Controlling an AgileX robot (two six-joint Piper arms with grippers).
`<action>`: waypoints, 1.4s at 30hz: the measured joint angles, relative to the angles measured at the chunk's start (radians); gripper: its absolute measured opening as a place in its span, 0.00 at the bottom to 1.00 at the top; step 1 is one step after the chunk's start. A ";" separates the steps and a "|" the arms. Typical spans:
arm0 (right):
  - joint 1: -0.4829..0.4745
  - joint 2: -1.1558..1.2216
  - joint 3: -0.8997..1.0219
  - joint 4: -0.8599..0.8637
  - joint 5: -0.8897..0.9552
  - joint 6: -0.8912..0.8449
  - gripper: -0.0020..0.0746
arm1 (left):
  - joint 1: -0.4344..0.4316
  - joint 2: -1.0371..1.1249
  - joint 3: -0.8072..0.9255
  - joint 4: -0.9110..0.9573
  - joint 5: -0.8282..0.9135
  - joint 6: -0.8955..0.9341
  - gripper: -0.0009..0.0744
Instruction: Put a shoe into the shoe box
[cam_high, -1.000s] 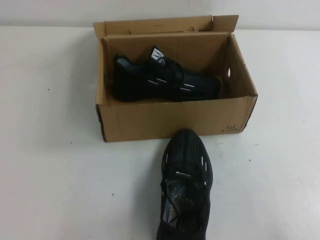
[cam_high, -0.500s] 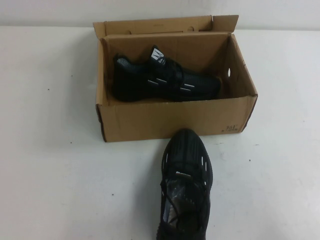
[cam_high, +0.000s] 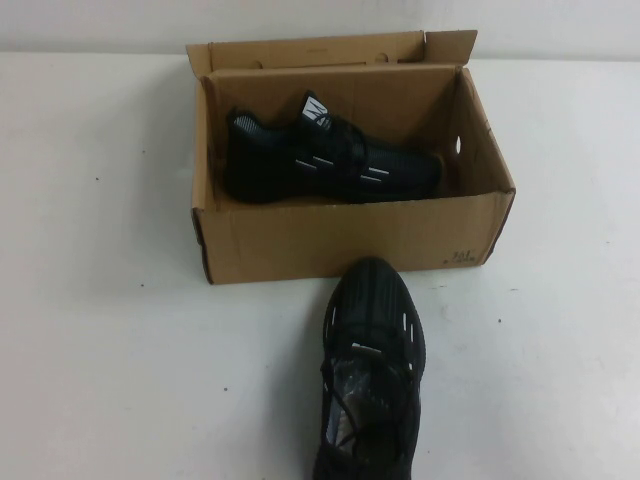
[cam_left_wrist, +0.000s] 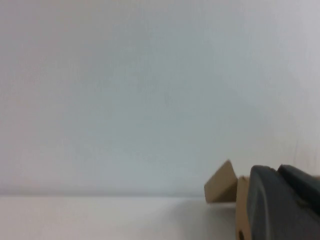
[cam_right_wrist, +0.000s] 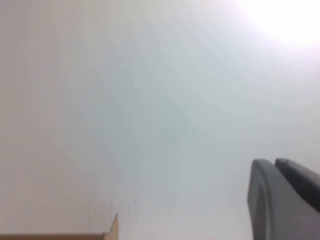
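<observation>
Neither the shoes nor the box moved since the earlier frames. One shoe (cam_high: 325, 160) lay inside the shoe box (cam_high: 350, 240), far centre; second shoe (cam_high: 370, 375) on table (cam_high: 120, 350), near side, toe just beside the box. Left gripper (cam_left_wrist: 280, 205) and right gripper (cam_right_wrist: 282, 197) moving, out of the high view; finger spacing impossible to tell.

Two black sneakers, one in the box (cam_high: 330, 160), one on the table (cam_high: 370, 375), one cardboard shoe box (cam_high: 340, 240)
</observation>
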 joint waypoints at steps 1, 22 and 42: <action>0.000 0.000 0.000 0.000 -0.029 0.000 0.00 | 0.000 0.000 0.000 0.000 -0.030 0.000 0.01; 0.000 -0.007 -0.225 0.009 -0.383 0.241 0.00 | 0.000 -0.004 -0.110 -0.004 -0.648 -0.217 0.01; 0.000 0.483 -0.856 -0.001 0.879 0.335 0.00 | 0.000 0.325 -0.757 -0.025 0.692 -0.230 0.01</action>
